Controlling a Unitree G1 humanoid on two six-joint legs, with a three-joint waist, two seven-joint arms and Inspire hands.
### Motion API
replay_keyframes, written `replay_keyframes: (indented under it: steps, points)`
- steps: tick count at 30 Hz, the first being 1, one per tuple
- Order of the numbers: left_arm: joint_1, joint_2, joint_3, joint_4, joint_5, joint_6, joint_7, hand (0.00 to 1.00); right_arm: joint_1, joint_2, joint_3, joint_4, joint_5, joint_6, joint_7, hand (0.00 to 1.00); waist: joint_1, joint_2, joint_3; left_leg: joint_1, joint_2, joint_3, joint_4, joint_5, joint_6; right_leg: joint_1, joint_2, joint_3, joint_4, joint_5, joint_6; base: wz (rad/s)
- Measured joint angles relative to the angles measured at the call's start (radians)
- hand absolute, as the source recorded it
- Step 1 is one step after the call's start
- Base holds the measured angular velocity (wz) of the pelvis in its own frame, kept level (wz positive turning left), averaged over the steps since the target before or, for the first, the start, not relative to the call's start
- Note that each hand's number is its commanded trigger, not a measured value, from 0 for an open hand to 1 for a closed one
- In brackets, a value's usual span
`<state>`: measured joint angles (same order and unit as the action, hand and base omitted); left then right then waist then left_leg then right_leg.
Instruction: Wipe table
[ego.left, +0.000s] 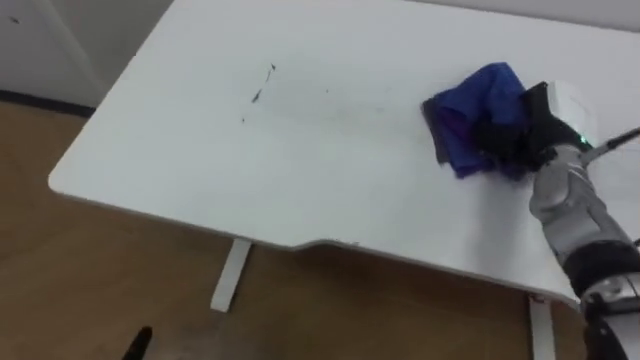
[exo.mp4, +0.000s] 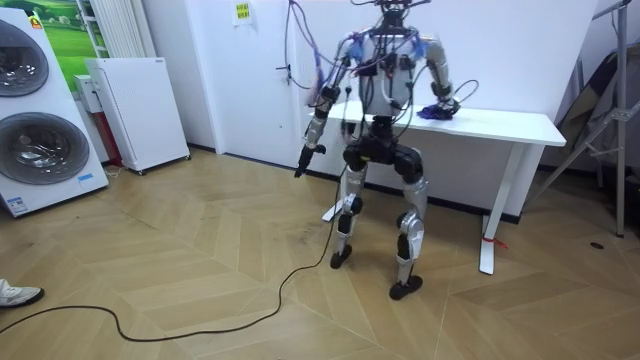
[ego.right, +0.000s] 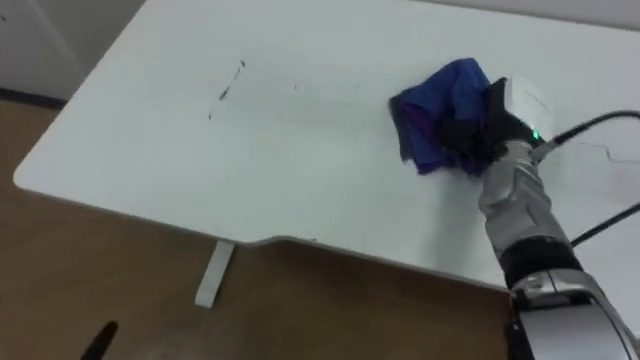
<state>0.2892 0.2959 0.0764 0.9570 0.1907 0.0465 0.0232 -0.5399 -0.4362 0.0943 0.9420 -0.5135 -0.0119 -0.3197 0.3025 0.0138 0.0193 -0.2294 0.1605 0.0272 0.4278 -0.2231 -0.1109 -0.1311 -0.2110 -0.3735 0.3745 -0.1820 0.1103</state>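
Well, bench (ego.left: 200, 170) is wide & the blue cloth (ego.left: 478, 108) sits bunched on its right part, my right robot hand (ego.left: 528, 125) clenched on it. Risk: wad skims past the dark marks (ego.left: 258, 92), well apart to the left, or slips my grip mid-sweep. Room view adds my left robot hand (exo.mp4: 305, 158) hanging low beside the bench end; eye views give the marks.

Nothing can be read anywhere. In the room view a small yellow sign (exo.mp4: 241, 12) hangs on the far wall, left of the robot, its print too small to make out. The stacked washing machines (exo.mp4: 85, 130) at far left carry a yellow sticker (exo.mp4: 36, 20) near the top and a pale label (exo.mp4: 15, 205) low on the front (both mere blurs). Dark marks (ego.left: 258, 88) on the white table (ego.left: 150, 150) form no letters.
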Motion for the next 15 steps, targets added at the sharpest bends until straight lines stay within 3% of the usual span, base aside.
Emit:
replay_keyframes:
  steps: [2,5,7,8,11,12,13,14,15]
  points:
    - [0.074,-0.004,0.018,-0.005,0.032,0.005,-0.02,0.0,0.132,-0.038,-0.049,-0.026,0.017,-0.043,-0.024,1.0,-0.046,-0.016,-0.005,0.034,0.012,0.041,-0.045,0.051,-0.013,0.056,0.003,-0.059,0.006,-0.033,-0.011,0.8]
    - [0.14,-0.013,0.067,-0.008,0.088,0.02,-0.031,0.0,0.284,-0.039,-0.17,-0.036,0.019,-0.074,-0.043,1.0,-0.121,-0.047,-0.013,0.078,0.02,0.092,-0.08,0.09,-0.015,0.139,0.013,-0.118,-0.018,-0.062,-0.012,0.73]
    - [0.153,-0.014,0.07,-0.021,0.102,0.02,-0.032,0.0,0.344,-0.04,-0.214,-0.038,0.018,-0.074,-0.039,1.0,-0.129,-0.06,-0.0237,0.096,0.028,0.123,-0.08,0.09,-0.015,0.161,0.02,-0.126,-0.029,-0.083,-0.018,0.0]
    - [0.15,-0.018,0.069,-0.022,0.097,0.016,-0.033,0.0,0.366,-0.045,-0.215,-0.038,0.019,-0.071,-0.036,1.0,-0.13,-0.06,-0.0245,0.11,0.037,0.13,-0.073,0.09,-0.015,0.172,0.026,-0.126,-0.033,-0.085,-0.022,-0.3]
    - [0.114,-0.02,0.064,-0.028,0.096,0.008,-0.034,0.0,0.386,-0.04,-0.214,-0.069,0.004,-0.057,-0.025,1.0,-0.137,-0.045,-0.0252,0.123,0.045,0.13,-0.043,0.086,-0.013,0.194,0.036,-0.121,-0.039,-0.081,-0.029,-0.2]
    - [0.091,-0.028,0.064,-0.038,0.097,-0.006,-0.034,0.0,0.384,-0.039,-0.213,-0.095,-0.004,-0.046,-0.011,1.0,-0.134,-0.027,-0.0205,0.129,0.044,0.128,-0.034,0.076,-0.003,0.194,0.036,-0.119,-0.038,-0.077,-0.035,-0.46]
    - [0.069,-0.036,0.063,-0.036,0.096,-0.024,-0.035,0.0,0.361,-0.035,-0.209,-0.111,-0.019,-0.021,-0.004,1.0,-0.119,-0.012,-0.0121,0.138,0.033,0.121,-0.024,0.043,0.005,0.176,0.039,-0.084,-0.027,-0.076,-0.037,-0.97]
    - [0.061,-0.043,0.057,-0.036,0.096,-0.026,-0.034,0.0,0.318,-0.023,-0.181,-0.117,-0.046,0.007,-0.002,1.0,-0.087,0.009,-0.0127,0.162,0.008,0.122,-0.035,0.014,0.012,0.145,0.041,-0.025,-0.011,-0.071,-0.039,-1.15]
    - [0.057,-0.046,0.056,-0.036,0.096,-0.024,-0.034,0.0,0.299,-0.019,-0.157,-0.127,-0.052,0.023,0.004,1.0,-0.066,0.018,-0.0115,0.172,-0.005,0.125,-0.045,0.005,0.016,0.128,0.042,0.004,-0.005,-0.066,-0.04,-1.5]
